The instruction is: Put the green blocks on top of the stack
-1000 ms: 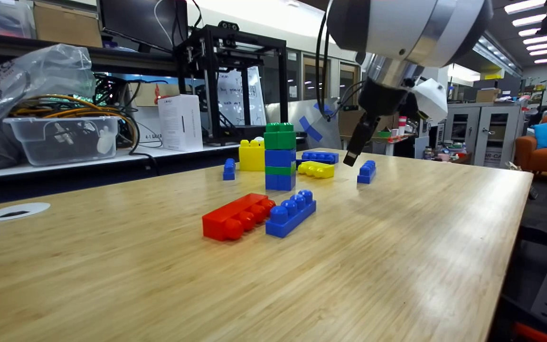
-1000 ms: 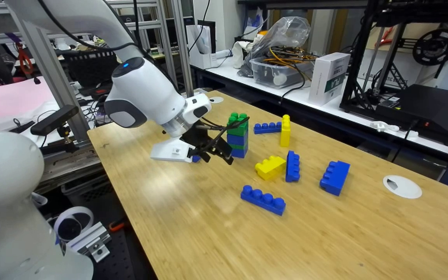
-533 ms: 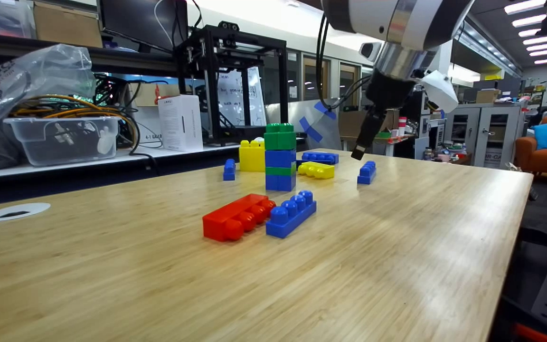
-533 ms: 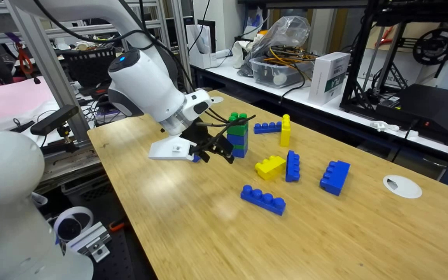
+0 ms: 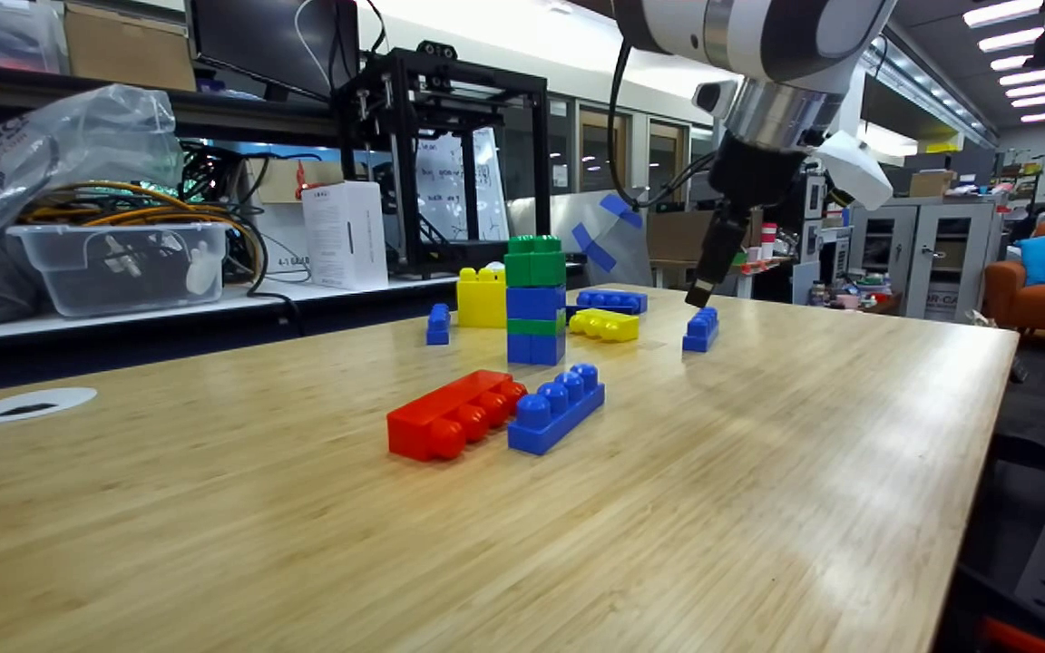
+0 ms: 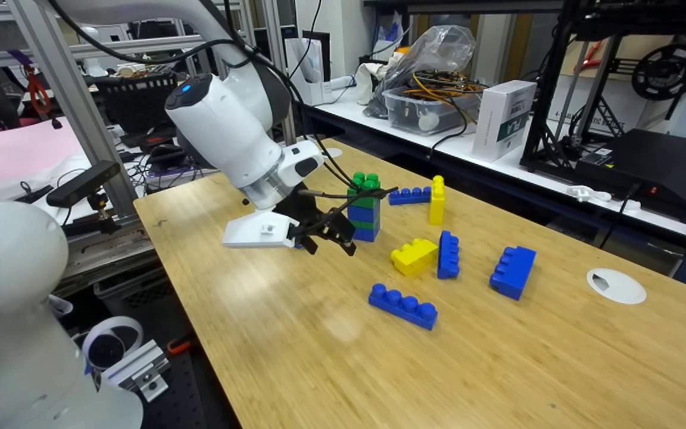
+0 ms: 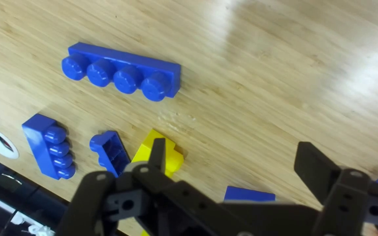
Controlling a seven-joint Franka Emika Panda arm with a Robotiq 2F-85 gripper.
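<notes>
Released, the gripper point(image 6: 330, 249) is held tilted above the table point(image 6: 295, 357), its fingers point(image 7: 317, 173) spread well apart. Behind it in an exterior view, the stack point(image 6: 367, 214) is seen upright, topped by a green block point(image 5: 534, 263); a thin green block point(image 5: 536, 326) is sandwiched between blue layers point(image 5: 550, 349) lower down. Past the fingers, a four-studded blue block point(image 7: 126, 60) is shown in the wrist view. Farther along, a yellow block point(image 6: 412, 257) is laid just beside a tipped blue block point(image 6: 448, 256), and a red block point(image 5: 441, 410) just beside a long blue block point(image 5: 566, 414). Beyond the table, a clear bin point(image 6: 401, 113) and a white box point(image 6: 505, 121) are set on a bench point(image 6: 349, 110).
</notes>
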